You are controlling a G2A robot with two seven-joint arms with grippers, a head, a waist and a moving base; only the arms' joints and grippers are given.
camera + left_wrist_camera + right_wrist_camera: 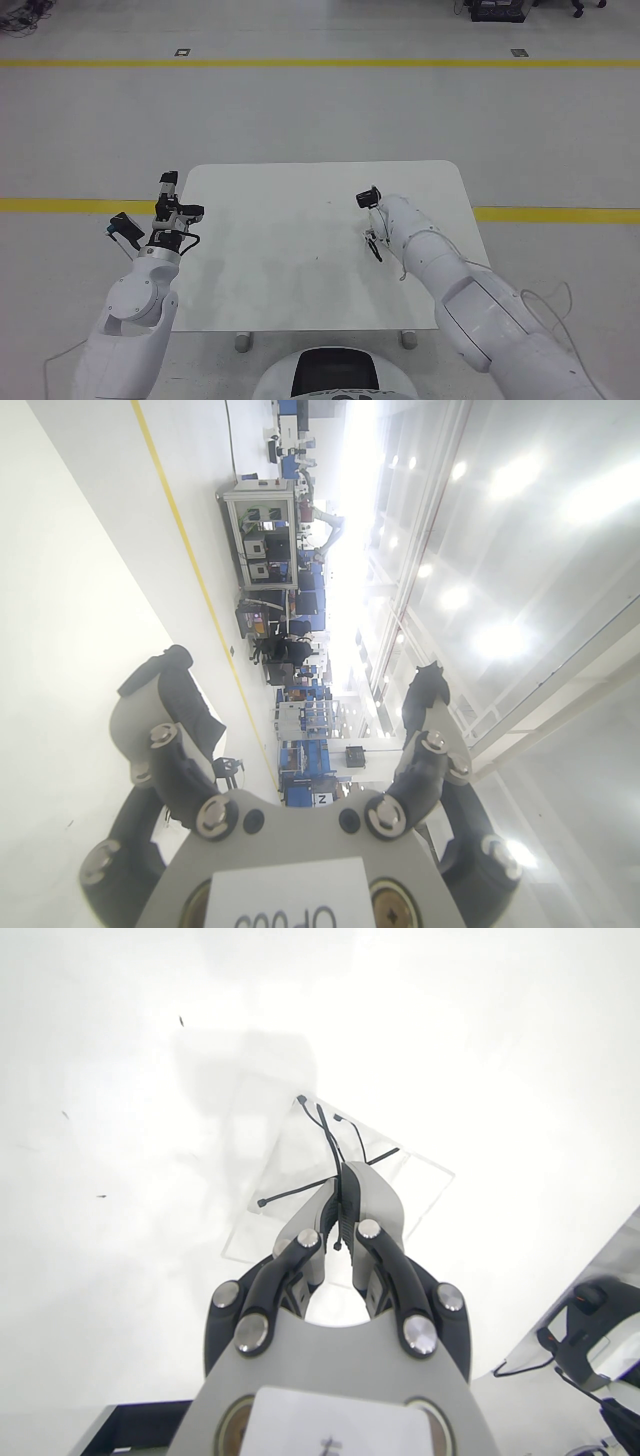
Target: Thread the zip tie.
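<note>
- Two grippers are working at one white table (280, 270), one on each side of it.
- Right gripper (341, 1173) is pointing down at the table's right half, right of the middle and about midway between the near and far edges.
- Its fingers (372, 1200) are pressing together and clamping a black zip tie (334, 1148).
- This tie is running lengthwise between the pads. One small knobbed end is poking out at the back of the fingers, and the rest is sticking out past the fingertips.
- Past the tips, two thin dark strands are spreading apart. I cannot tell whether both belong to the clamped tie.
- Directly under the fingertips a clear sheet (425, 1183) is lying flat on the table, and the tie's free length is reaching out over it.
- On that sheet a long loose tie (290, 1192) is lying crosswise and passing beneath the fingertips.
- Just beside the held tie a short tie (352, 1128) is curving across the sheet.
- A few tiny dark specks (181, 1020) are sitting on the bare tabletop, well apart from the sheet.
- Left gripper (300, 685) is hovering at the table's left edge, well apart from the sheet and the ties.
- Its fingers (172, 700) are spreading wide and gripping nothing.
- Its tips are pointing away from the robot, out across the pale floor with its yellow line (200, 575).
</note>
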